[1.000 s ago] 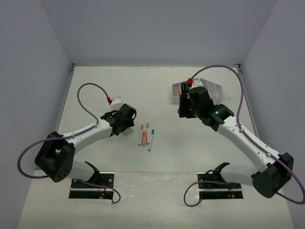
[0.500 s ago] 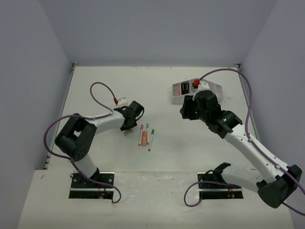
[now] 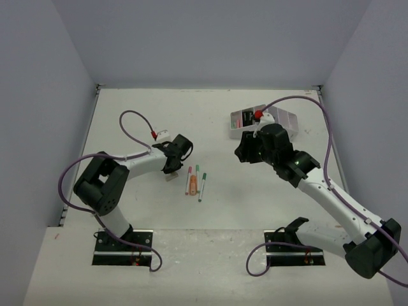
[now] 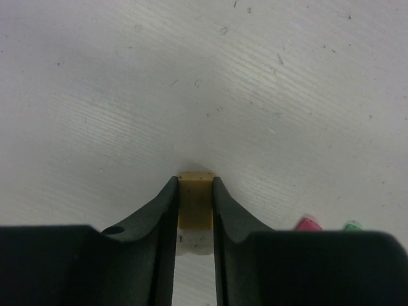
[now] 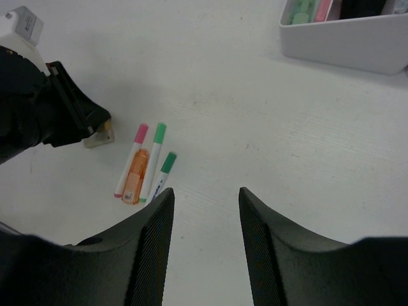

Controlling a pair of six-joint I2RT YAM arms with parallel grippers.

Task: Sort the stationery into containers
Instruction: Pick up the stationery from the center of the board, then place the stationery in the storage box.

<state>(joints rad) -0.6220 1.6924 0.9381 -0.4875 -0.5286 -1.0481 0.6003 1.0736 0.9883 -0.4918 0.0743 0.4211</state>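
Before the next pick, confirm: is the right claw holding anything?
No, between the spread fingers of the right claw only table shows.

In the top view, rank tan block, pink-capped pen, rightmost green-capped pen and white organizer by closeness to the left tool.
1. tan block, held in the left tool.
2. pink-capped pen, just right.
3. rightmost green-capped pen, further right.
4. white organizer, far back right.
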